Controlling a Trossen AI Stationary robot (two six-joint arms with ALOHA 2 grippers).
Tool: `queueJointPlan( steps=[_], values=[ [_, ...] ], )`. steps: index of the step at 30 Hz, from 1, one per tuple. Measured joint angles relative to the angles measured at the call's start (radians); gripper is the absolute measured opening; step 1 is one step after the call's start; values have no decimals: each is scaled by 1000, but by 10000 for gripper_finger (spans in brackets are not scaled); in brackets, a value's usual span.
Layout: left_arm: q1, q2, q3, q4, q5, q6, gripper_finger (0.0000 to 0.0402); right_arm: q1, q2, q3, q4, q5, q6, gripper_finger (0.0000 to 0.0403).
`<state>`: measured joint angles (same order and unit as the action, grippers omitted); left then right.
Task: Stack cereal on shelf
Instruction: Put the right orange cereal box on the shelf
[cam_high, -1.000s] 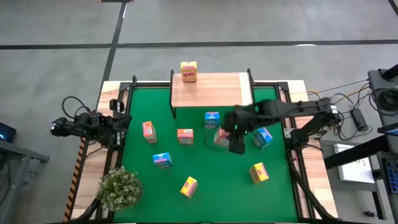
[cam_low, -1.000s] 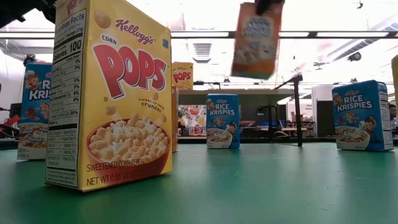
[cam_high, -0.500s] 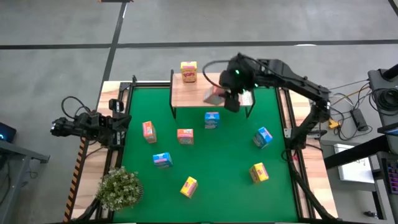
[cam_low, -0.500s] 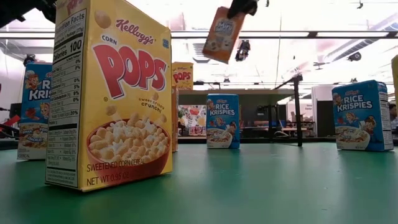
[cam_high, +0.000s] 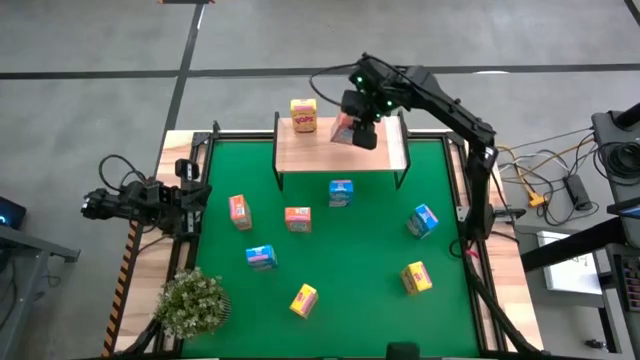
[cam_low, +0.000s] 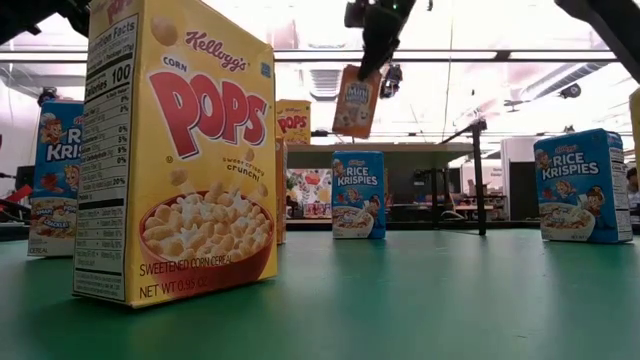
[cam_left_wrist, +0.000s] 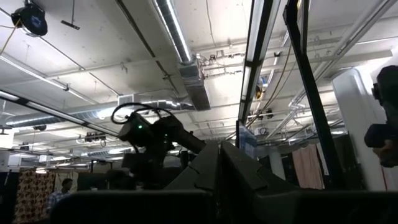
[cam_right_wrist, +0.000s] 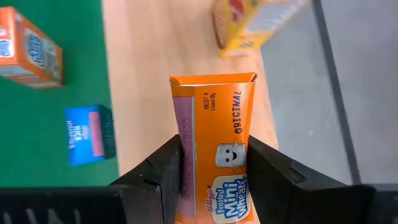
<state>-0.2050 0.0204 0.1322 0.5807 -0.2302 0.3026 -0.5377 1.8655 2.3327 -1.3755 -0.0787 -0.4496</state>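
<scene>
My right gripper (cam_high: 358, 130) is shut on an orange-pink cereal box (cam_high: 343, 130) above the light-wood shelf (cam_high: 310, 155) at the table's far edge. It hangs just right of a yellow cereal box (cam_high: 303, 114) that stands on the shelf's far left corner. In the low view the held box (cam_low: 357, 100) hangs in the air below the gripper (cam_low: 378, 40). Several more cereal boxes, blue, orange-pink and yellow, stand on the green mat (cam_high: 370, 250). My left gripper (cam_left_wrist: 219, 168) is shut on nothing, and its arm stays folded at the table's left edge. My right gripper pinches the orange-pink box between its two fingers (cam_right_wrist: 163, 171), on two opposite faces near the box's upper end (cam_right_wrist: 214, 180). The fingers slant down from above. The box hangs tilted below them, its free end (cam_right_wrist: 213, 79) lifted clear over the shelf top.
On the mat a blue box (cam_high: 340, 192) stands just before the shelf; others (cam_high: 297, 218) (cam_high: 239, 211) (cam_high: 261, 257) (cam_high: 423, 220) (cam_high: 416, 277) (cam_high: 303, 299) are spread around it. A bushy potted plant (cam_high: 192, 303) sits at the near left corner. The shelf's right part is bare wood.
My right gripper has carried the orange-pink box from over the middle of the mat toward the table's far edge and a little up, to above the shelf. Its wrist has turned on the way, and the box now hangs tilted beside the yellow box.
</scene>
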Motion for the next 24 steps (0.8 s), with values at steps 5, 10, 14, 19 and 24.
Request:
queueJointPlan(
  steps=[5,10,14,19,24],
  values=[
    [0,0,0,-2,0,0,0,-27,15,-1,12,-2,-15,145],
    [0,0,0,-1,0,0,0,-31,38,-1,27,-4,-16,146],
    [0,0,0,-1,0,0,0,-32,62,-1,29,0,-9,161],
    [0,0,0,-1,0,0,0,-32,86,-1,35,0,-8,191],
    [0,0,0,-1,0,0,0,-33,94,-1,60,1,-7,218]
  ],
)
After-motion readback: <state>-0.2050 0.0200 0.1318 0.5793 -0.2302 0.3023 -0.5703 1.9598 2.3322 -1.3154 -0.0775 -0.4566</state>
